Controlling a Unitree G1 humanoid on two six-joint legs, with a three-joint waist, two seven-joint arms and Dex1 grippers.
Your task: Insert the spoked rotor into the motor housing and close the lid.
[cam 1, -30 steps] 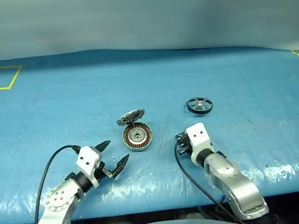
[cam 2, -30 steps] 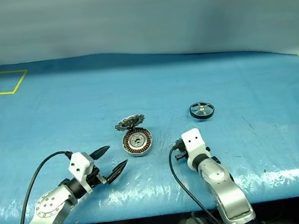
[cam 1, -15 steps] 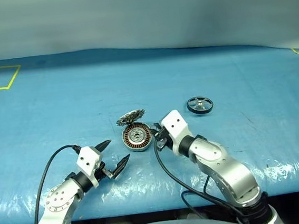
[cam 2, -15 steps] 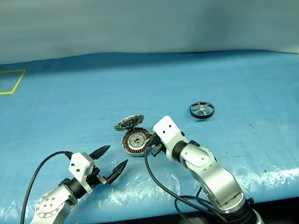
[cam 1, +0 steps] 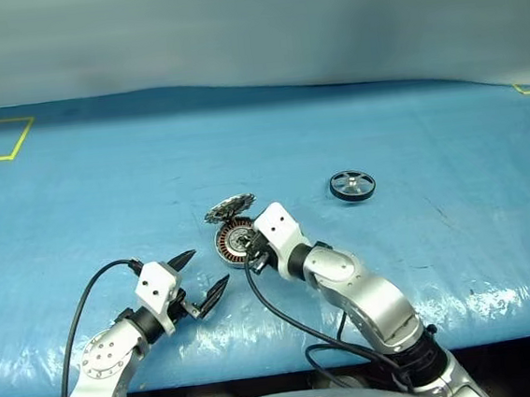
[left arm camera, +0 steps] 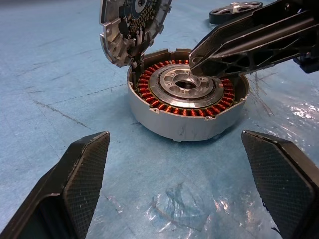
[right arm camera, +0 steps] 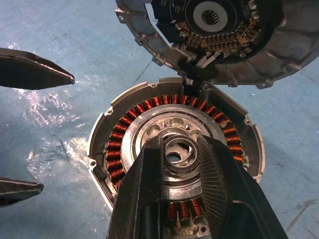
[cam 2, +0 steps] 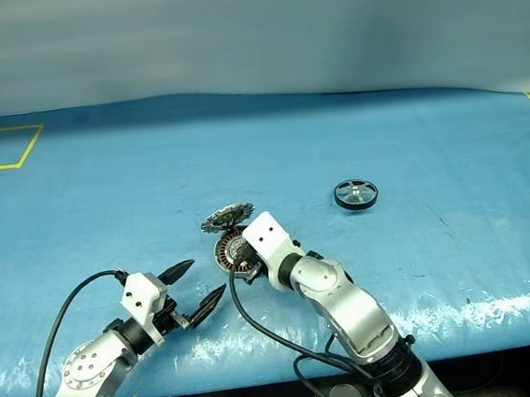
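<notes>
Right wrist view reveals motor housing windings; left end effector stands released.

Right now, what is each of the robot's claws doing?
Left gripper: open, empty.
Right gripper: nearly shut on a small ring over the motor housing's centre.

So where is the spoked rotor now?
The spoked rotor lies flat on the blue table cover, alone, to the right of and a little beyond the motor housing with its open lid.
</notes>
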